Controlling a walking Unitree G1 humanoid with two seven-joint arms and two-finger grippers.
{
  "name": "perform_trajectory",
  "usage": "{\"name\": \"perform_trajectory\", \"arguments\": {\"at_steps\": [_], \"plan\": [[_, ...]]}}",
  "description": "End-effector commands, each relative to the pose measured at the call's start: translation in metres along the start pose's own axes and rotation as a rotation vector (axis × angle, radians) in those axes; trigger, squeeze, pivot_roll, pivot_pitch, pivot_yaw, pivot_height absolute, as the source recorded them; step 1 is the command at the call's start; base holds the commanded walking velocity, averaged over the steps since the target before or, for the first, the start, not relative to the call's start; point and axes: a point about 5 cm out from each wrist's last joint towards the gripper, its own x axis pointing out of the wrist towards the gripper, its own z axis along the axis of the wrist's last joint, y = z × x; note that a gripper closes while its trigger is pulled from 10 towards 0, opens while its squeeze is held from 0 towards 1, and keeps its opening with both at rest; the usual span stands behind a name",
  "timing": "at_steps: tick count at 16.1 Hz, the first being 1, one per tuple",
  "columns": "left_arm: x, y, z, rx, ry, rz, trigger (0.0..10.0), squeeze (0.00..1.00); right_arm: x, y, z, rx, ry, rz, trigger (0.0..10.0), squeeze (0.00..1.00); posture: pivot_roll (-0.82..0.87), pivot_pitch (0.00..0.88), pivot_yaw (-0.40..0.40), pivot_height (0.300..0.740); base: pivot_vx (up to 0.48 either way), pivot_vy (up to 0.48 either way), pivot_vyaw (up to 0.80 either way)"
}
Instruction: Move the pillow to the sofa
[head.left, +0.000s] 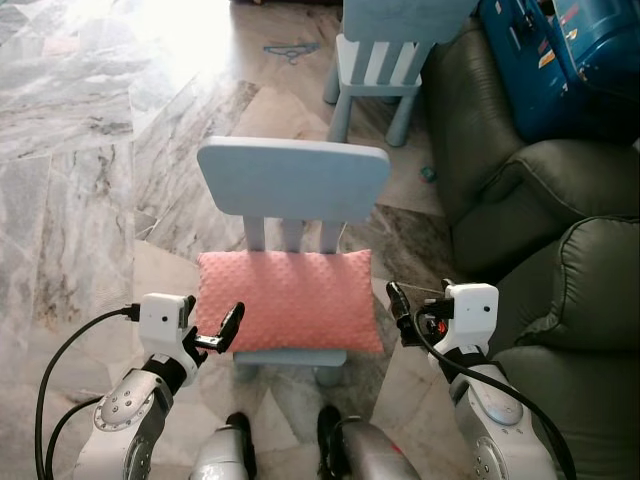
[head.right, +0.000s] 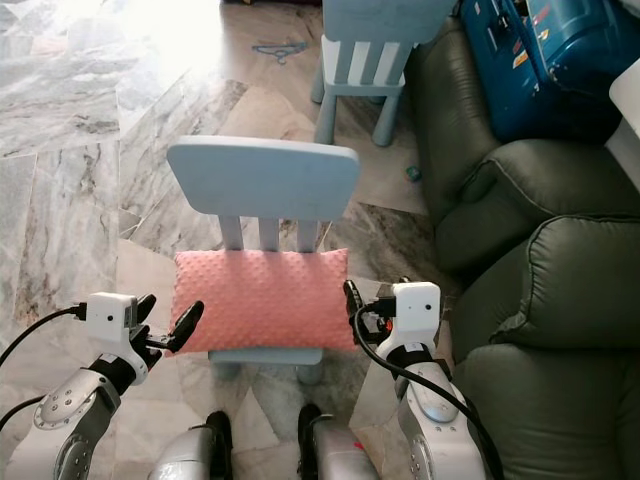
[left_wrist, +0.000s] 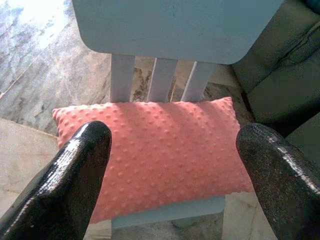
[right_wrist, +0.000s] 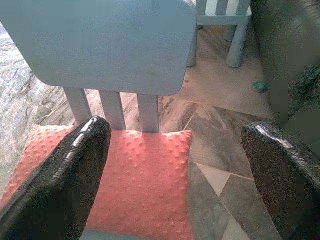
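A pink dotted pillow (head.left: 288, 298) lies flat on the seat of a small light-blue chair (head.left: 293, 180) right in front of me. My left gripper (head.left: 213, 328) hovers open at the pillow's left edge, apart from it. My right gripper (head.left: 401, 311) is open just off the pillow's right edge. In the left wrist view the pillow (left_wrist: 155, 150) lies between and beyond the two black fingers (left_wrist: 65, 190). The right wrist view shows the pillow (right_wrist: 142, 185) under the chair back (right_wrist: 100, 45). The dark green sofa (head.left: 560, 300) stands to my right.
A second light-blue chair (head.left: 380, 60) stands farther back, near the sofa arm. A blue suitcase (head.left: 560, 50) rests on the sofa at the upper right. Grey marble floor (head.left: 90, 150) spreads to the left, with bright glare at the top. My feet (head.left: 240, 440) stand below the chair.
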Motion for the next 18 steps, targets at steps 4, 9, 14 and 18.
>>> {"name": "perform_trajectory", "arguments": {"at_steps": [4, 9, 14, 18], "plan": [[-0.004, -0.0012, -0.0065, 0.001, 0.032, 0.003, 10.0, 0.0, -0.0051, 0.0004, -0.0026, 0.003, 0.022, 0.008, 10.0, 0.0, -0.01, 0.328, -0.052, 0.625, 0.0, 0.0, 0.0], [-0.0035, -0.0021, -0.0069, -0.001, 0.034, 0.001, 10.0, 0.0, -0.005, 0.0005, -0.0023, 0.0, 0.022, 0.009, 10.0, 0.0, -0.01, 0.328, -0.052, 0.56, 0.0, 0.0, 0.0], [-0.0026, -0.0018, -0.0063, 0.003, 0.033, 0.001, 10.0, 0.0, -0.0043, 0.0008, -0.0022, -0.001, 0.021, 0.014, 10.0, 0.0, -0.01, 0.324, -0.054, 0.5, 0.0, 0.0, 0.0], [-0.0031, -0.001, -0.0065, 0.006, 0.035, 0.003, 10.0, 0.0, -0.0031, 0.0009, -0.0018, -0.001, 0.019, 0.016, 10.0, 0.0, -0.01, 0.319, -0.053, 0.48, 0.0, 0.0, 0.0]]}}
